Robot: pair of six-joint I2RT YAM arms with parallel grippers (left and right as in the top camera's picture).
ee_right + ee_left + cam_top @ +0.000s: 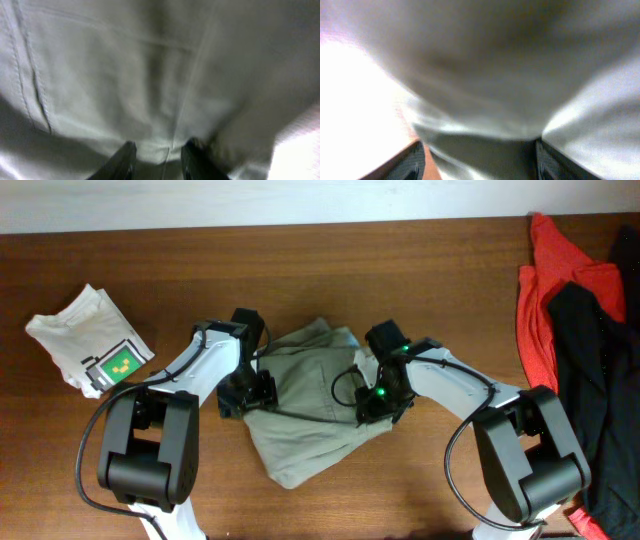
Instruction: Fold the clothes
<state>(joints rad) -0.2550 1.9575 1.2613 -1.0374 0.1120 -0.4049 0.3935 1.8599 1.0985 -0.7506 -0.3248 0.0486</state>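
The khaki garment (310, 415) lies bunched and partly folded in the middle of the table. My left gripper (250, 392) is down on its left edge. In the left wrist view its fingers (480, 162) stand wide apart with khaki cloth (485, 75) between them, so it is open. My right gripper (376, 406) is down on the garment's right side. In the right wrist view its fingers (160, 160) are close together around a seamed fold of the cloth (125, 75).
A small white tee with a green square print (90, 350) lies at the far left. A red garment (550, 290) and a black garment (600, 370) are piled at the right edge. The brown table (420, 270) shows around them.
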